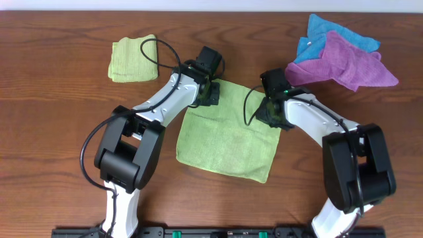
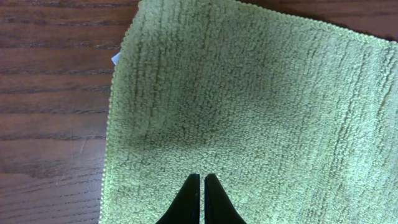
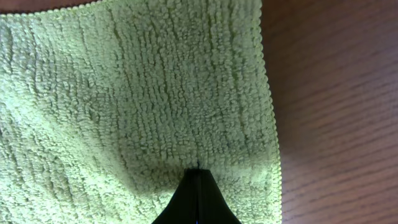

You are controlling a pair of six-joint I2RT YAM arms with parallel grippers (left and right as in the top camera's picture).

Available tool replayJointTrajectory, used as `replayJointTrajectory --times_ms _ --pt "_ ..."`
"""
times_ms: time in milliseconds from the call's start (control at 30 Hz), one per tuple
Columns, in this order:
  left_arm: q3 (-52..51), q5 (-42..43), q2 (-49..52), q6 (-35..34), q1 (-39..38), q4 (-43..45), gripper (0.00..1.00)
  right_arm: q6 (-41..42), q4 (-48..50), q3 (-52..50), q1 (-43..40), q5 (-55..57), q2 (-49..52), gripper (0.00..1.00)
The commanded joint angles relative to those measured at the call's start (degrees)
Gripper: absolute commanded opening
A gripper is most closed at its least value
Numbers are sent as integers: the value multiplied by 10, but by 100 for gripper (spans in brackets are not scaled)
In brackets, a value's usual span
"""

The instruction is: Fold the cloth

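Sitting at the cloth [image 1: 225, 142] with left gripper [image 2: 202, 177] and right gripper [image 3: 198, 171] pressed together at 11 and 2 o'clock, judging it light, floppy, wanting corner pinches.

A dark reddish-brown wooden surface [image 1: 39, 132] is filling nearly the whole overhead view, its grain running from side to side. Along the far edge a narrow pale strip [image 1: 132, 4] is showing; whether it is wall or floor cannot be told. A black rail [image 1: 218, 233] is running along the near edge. Even, soft light is falling from above, casting faint shadows and giving the wood a dull sheen.
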Motion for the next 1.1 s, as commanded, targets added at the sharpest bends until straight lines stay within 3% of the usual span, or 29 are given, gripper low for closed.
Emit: replayJointTrajectory --times_ms 0,267,500,800,833,867,900,933,1000,1067 --pt "12 -10 2 10 -2 -2 6 -17 33 -5 -7 2 38 1" --pt "12 -11 2 10 -2 -16 6 -110 140 -5 -10 -14 84 1" --pt "12 -13 2 10 -2 -16 6 -163 170 -5 -18 -5 93 1" --pt "13 -24 -9 10 -2 -26 6 -168 151 -5 -21 -63 70 1" --pt "13 -28 -13 10 -2 -27 6 -179 154 -5 -21 -64 62 8" --pt "13 -28 -18 10 -2 -27 6 -184 153 -5 -21 -64 54 36" --pt "13 -27 -24 10 -2 -29 7 -190 150 -5 -21 -68 45 79" --pt "15 -20 -33 10 -2 -38 21 -195 143 -5 -21 -79 34 99" --pt "24 -9 -58 10 -2 -84 53 -195 118 -5 -20 -97 4 99" --pt "26 -10 -87 10 -2 -130 57 -195 89 -5 -13 -102 -30 99"
